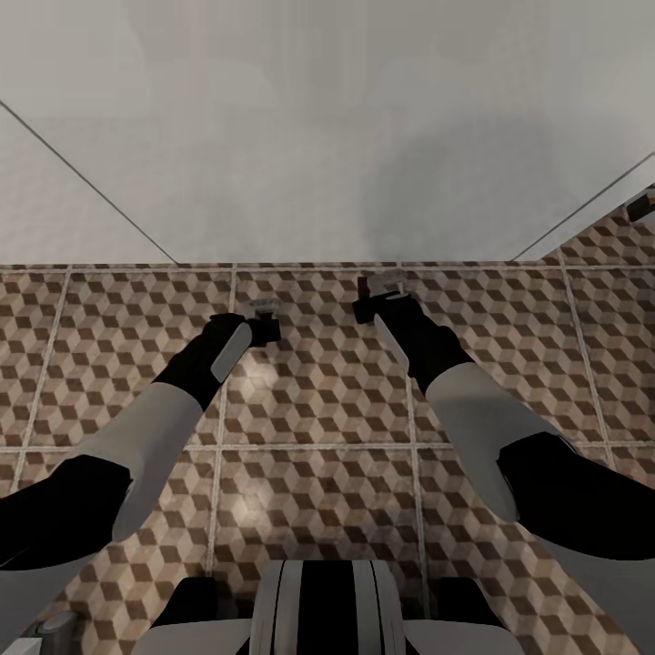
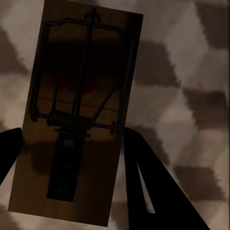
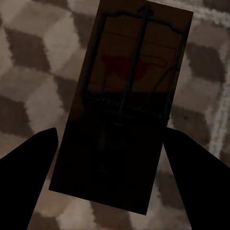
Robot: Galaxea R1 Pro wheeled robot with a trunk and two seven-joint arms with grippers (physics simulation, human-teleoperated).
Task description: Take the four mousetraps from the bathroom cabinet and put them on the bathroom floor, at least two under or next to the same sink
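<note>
Mousetraps: matt brown wooden slabs carrying dark metal wire springs and bars. Bathroom floor: smooth printed tiles with a faint sheen, pale grout lines. Fingers: plain matt black.

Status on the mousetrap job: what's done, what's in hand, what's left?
Done: nothing visibly placed; no trap lies on the bathroom floor in the head view.
In hand: the left gripper holds one mousetrap, the right gripper another mousetrap, both over the tiles.
Left: setting both down near a sink; the other two aren't visible.
</note>
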